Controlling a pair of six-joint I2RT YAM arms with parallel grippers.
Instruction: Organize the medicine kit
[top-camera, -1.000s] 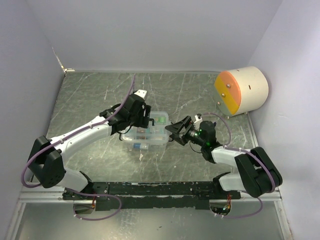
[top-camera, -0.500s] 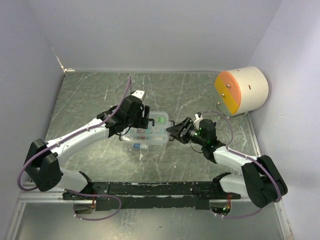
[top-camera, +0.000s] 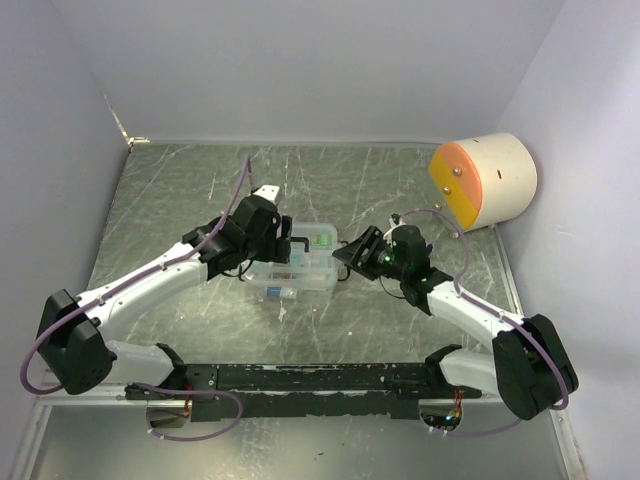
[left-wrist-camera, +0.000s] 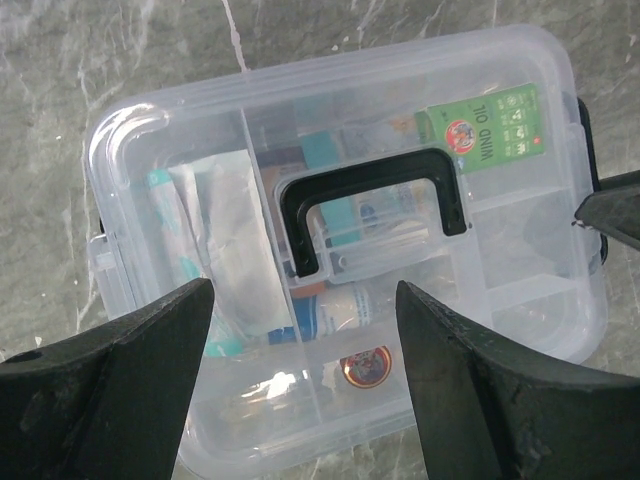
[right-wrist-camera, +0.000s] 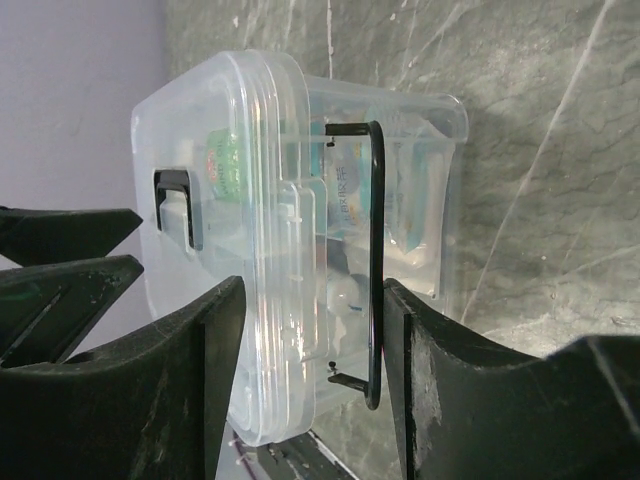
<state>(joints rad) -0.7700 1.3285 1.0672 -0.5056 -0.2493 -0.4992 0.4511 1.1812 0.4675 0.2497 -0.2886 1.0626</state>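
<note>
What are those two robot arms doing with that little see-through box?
They're tidying a medicine kit. Its lid is on, medicines inside. The left fingers hover wide open over the black handle. The right fingers sit either side of the black wire latch at one end; whether they're squeezing it isn't clear.

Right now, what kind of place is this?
Probably a robot test booth, not a home: plain lilac walls box in a scratched grey table, and two robot arms are bolted at its near edge, flanking a clear medicine kit.

Overhead view far; wrist views close; all share medicine kit (top-camera: 305, 270).
</note>
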